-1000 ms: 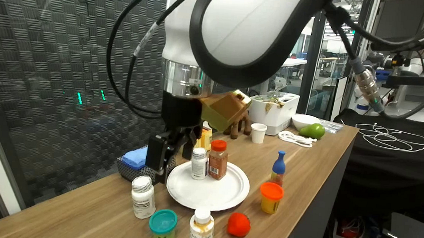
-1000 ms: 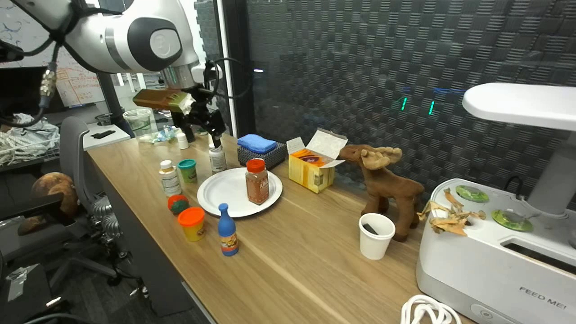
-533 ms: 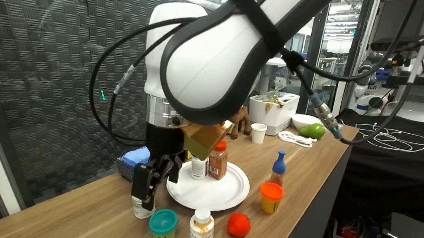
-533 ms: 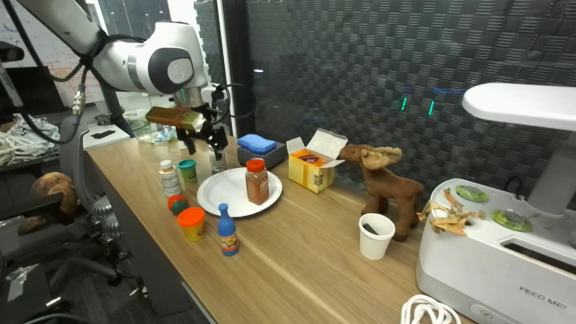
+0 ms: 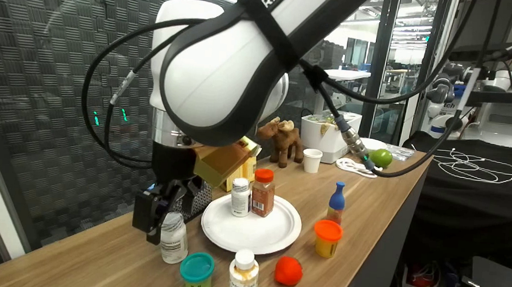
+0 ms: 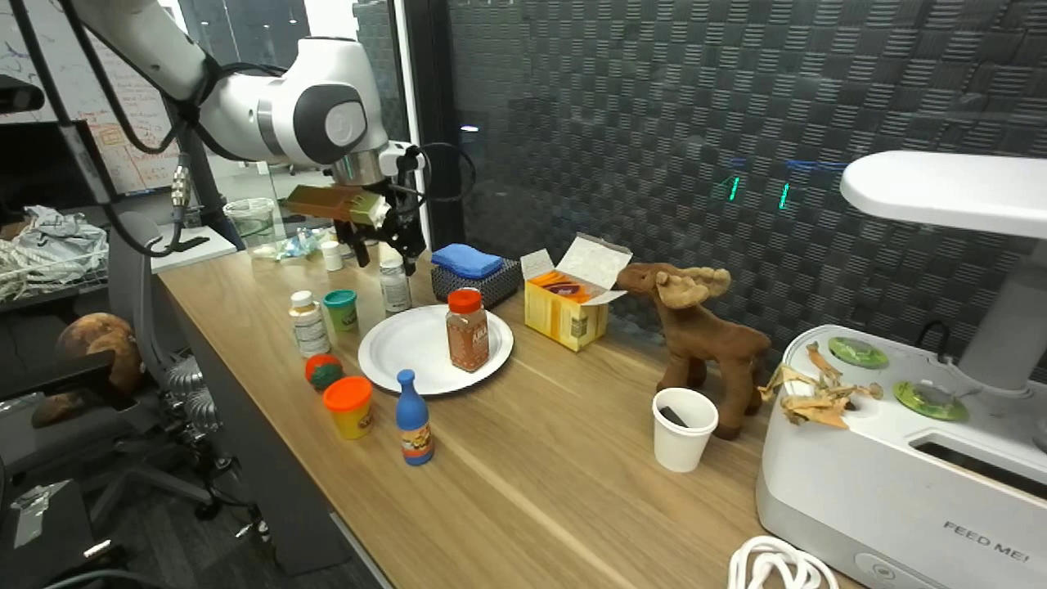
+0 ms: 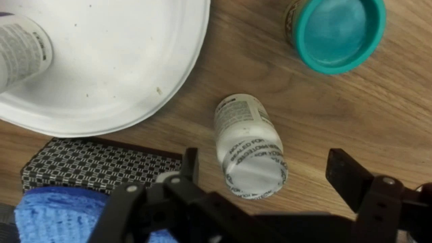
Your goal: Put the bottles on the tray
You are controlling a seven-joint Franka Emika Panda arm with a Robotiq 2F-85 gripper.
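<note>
My gripper (image 7: 265, 162) is open and empty. In the wrist view a white bottle (image 7: 249, 138) with a sealed cap shows between its fingers, untouched. In both exterior views the gripper (image 5: 169, 225) (image 6: 385, 267) hovers around or just behind that upright bottle's top (image 5: 175, 243) (image 6: 396, 290). The round white tray (image 5: 249, 234) (image 6: 405, 360) (image 7: 135, 67) bears a white bottle (image 5: 240, 198) (image 7: 22, 50) and a red-capped brown bottle (image 5: 263, 194) (image 6: 468, 334). Outside it stand a teal-capped jar (image 5: 197, 272) (image 6: 341, 311) (image 7: 337, 30), plant food bottle (image 5: 243, 280), orange-capped jar (image 5: 327, 238) and blue bottle (image 5: 336, 203).
A dark patterned box (image 6: 483, 286) with a blue cloth (image 7: 64, 212) lies beside the tray. A yellow carton (image 6: 564, 315), plush moose (image 6: 712, 352), paper cup (image 6: 683, 429) and white planter (image 6: 891, 483) stand further along. A red ball (image 5: 288, 271) lies near the front edge.
The arm has lowered and moved past the tray toward the white bottle, then shifted slightly beyond it and a little up. The gripper stays open. The bottles have not moved.
</note>
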